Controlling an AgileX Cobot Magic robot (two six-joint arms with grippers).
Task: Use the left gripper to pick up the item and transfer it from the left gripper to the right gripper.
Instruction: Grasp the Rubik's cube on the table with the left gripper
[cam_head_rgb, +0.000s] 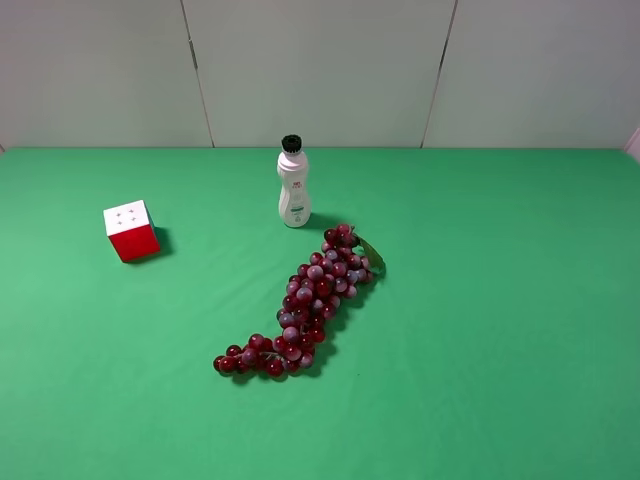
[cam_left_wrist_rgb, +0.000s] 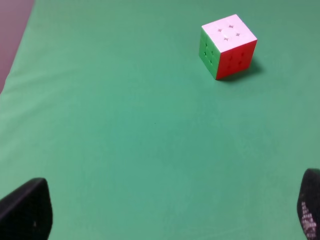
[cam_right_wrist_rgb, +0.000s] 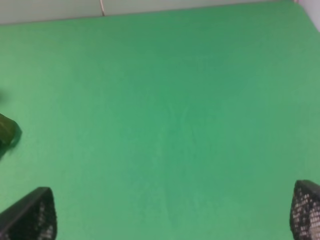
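The puzzle cube (cam_head_rgb: 131, 230) sits on the green table at the left, white face up, red face toward the front. In the left wrist view the cube (cam_left_wrist_rgb: 228, 46) shows white, green and red faces, well ahead of the left gripper (cam_left_wrist_rgb: 165, 215), which is open and empty; its two black fingertips (cam_left_wrist_rgb: 27, 210) show at the picture's lower corners. The right gripper (cam_right_wrist_rgb: 172, 215) is open and empty over bare green cloth, its fingertips (cam_right_wrist_rgb: 32, 215) far apart. Neither gripper nor arm shows in the exterior high view.
A white bottle (cam_head_rgb: 293, 184) with a black cap stands at the middle back. A red grape bunch (cam_head_rgb: 305, 305) lies in the middle, running from near the bottle toward the front left. A dark leaf tip (cam_right_wrist_rgb: 7, 131) shows in the right wrist view. A grey wall stands behind the table.
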